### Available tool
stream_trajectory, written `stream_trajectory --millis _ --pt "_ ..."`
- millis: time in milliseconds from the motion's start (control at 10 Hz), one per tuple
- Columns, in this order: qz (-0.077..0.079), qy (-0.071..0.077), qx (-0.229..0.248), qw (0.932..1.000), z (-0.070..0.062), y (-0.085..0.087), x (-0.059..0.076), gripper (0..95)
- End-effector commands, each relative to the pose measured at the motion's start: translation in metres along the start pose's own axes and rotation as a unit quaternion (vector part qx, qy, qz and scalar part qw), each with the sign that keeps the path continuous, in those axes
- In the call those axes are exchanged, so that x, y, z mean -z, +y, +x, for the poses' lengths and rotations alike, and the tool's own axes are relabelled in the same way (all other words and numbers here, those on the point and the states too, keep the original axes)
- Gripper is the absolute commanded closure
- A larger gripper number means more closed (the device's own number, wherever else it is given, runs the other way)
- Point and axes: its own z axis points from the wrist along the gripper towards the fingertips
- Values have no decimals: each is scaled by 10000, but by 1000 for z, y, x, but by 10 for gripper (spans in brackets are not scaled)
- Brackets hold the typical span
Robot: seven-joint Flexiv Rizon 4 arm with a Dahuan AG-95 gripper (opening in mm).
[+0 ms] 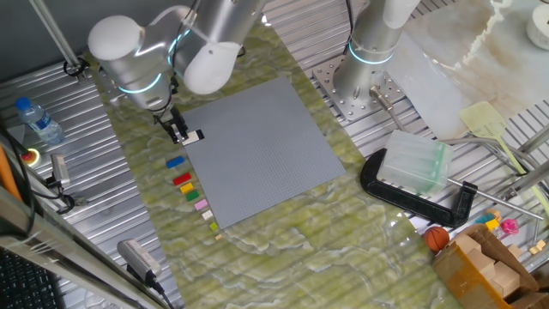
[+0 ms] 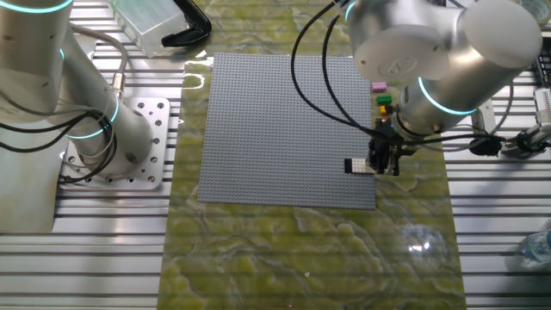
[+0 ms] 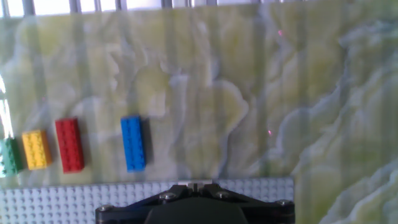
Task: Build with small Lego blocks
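One white brick (image 1: 196,136) possibly held in closed gripper (image 1: 178,130) at baseplate (image 1: 257,146) edge; studs could be missed if misaligned.

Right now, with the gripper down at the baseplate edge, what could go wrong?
The gripper sits at the side edge of the baseplate with a white brick; pressing there may tip or shift the plate. The blue brick and red brick lie close by and could get knocked. Whether the jaws hold the brick is unclear.
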Motion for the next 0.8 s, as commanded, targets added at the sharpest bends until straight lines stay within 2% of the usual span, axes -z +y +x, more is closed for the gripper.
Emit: stream_trajectory --millis 100,500,700,800 --pt "40 -12 15 10000 0 -1 -5 950" --pt "19 -2 -7 10000 2 0 -2 950" --pt "26 113 -3 9999 7 1 5 950" --pt "30 143 17 9999 10 -1 3 950"
